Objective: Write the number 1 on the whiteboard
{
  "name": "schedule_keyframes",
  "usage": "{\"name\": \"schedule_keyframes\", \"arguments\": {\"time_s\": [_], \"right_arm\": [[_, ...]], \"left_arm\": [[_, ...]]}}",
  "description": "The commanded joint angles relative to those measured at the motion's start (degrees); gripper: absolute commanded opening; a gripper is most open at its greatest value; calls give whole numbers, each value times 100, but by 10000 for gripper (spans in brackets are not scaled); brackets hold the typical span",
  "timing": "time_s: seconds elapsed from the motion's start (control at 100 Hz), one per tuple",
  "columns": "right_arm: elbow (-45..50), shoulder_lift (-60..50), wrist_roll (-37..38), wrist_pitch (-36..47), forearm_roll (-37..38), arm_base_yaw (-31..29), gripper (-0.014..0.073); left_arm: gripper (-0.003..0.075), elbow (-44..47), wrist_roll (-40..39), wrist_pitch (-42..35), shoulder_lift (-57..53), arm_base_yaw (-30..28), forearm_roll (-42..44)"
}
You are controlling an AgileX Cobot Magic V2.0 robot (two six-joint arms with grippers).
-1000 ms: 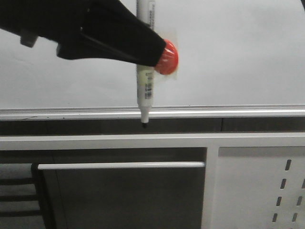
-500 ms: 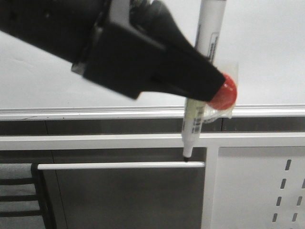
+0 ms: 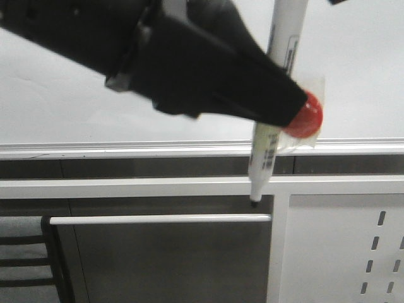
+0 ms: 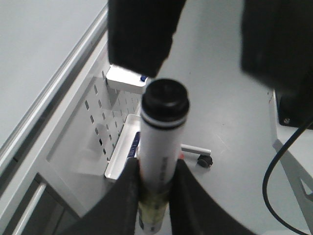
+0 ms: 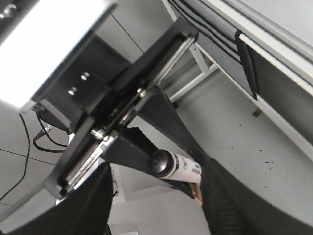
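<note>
One gripper, the left (image 3: 297, 117), is clamped on a marker (image 3: 273, 126) held upright, tip below the whiteboard's (image 3: 353, 69) rail. No number 1 shows. The right gripper (image 5: 156, 196) hangs spread, empty. Next, I judge: lift the tip to the board.

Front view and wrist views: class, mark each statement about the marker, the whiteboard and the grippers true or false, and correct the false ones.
1. The left gripper clamps the marker. True.
2. The marker tip points upward. False: it points down, below the whiteboard rail.
3. A number 1 is visible on the whiteboard. False: no stroke shows on the part in view.
4. The right gripper holds the marker. False: its fingers stand apart, empty.
5. The left gripper has a red pad. False: its fingers are black; the red piece is taped to the marker.
</note>
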State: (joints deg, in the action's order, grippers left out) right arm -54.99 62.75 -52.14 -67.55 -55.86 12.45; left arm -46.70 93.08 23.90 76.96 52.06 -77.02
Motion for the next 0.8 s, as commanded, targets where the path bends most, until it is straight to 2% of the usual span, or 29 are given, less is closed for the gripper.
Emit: {"name": "schedule_keyframes", "arguments": {"time_s": [0.0, 0.18, 0.23, 0.45, 0.55, 0.71, 0.79], "right_arm": [[-186, 20, -34, 129, -293, 91, 365], [-186, 95, -34, 368, -170, 268, 363], [-186, 118, -34, 392, -133, 304, 338], [-186, 117, -45, 392, -53, 304, 38], [-186, 117, -53, 392, -25, 304, -73], [-186, 117, -53, 392, -25, 304, -70], [-186, 117, -53, 392, 55, 304, -70]], "left_arm": [[-20, -238, -52, 95, -109, 37, -162], [-20, -238, -52, 95, -109, 37, -141], [-20, -238, -52, 95, -109, 37, -141], [-20, -238, -52, 77, -109, 37, -141], [-20, -238, -52, 65, -109, 37, -141], [-17, -238, -52, 49, -109, 37, -58], [37, -238, -52, 49, -120, 37, -45]]}}
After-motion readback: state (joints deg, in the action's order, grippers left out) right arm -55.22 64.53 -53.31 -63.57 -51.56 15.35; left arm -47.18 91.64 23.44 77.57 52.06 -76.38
